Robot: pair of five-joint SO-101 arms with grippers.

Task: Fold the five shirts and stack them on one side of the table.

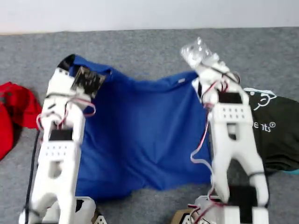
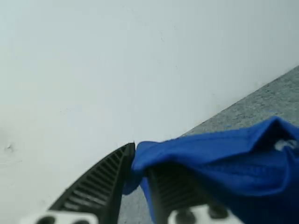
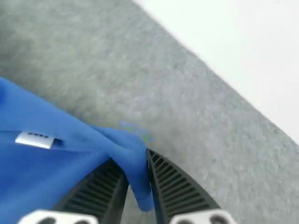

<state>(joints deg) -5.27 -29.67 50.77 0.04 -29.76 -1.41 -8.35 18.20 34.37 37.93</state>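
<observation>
Table (image 1: 140, 46): L gripper (image 2: 139, 161), R gripper (image 3: 131, 158) pinch blue shirt (image 1: 140, 130) (tag (image 3: 35, 139) R-side).

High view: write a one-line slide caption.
Left gripper and right gripper pinch the far corners of a blue fabric shirt on the grey carpeted table.

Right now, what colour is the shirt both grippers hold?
The shirt is blue; high view shows it best.
</observation>
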